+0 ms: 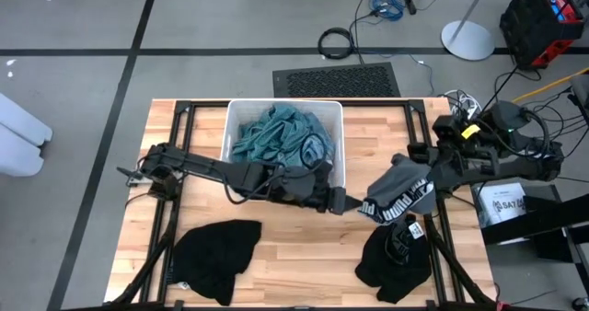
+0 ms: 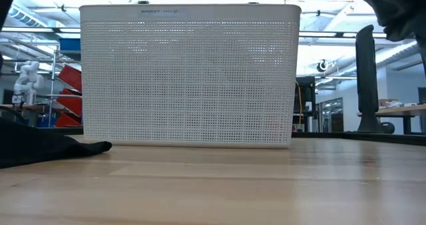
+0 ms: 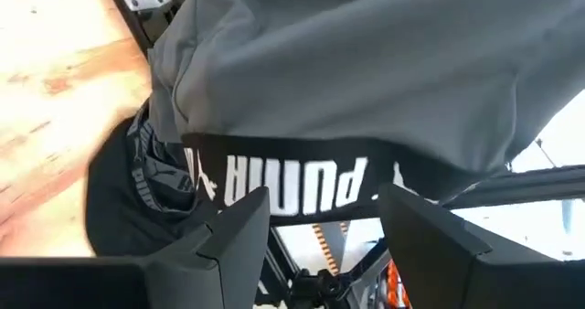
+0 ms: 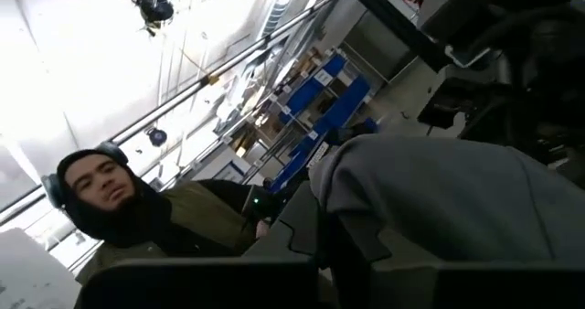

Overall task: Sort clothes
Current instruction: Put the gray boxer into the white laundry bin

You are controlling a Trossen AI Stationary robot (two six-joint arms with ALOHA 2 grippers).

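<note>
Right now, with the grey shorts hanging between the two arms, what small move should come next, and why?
Probably close the left pincer on the black waistband: its fingers stand open just below it, while the right pincer, shut, holds the grey shorts up over the table.
</note>
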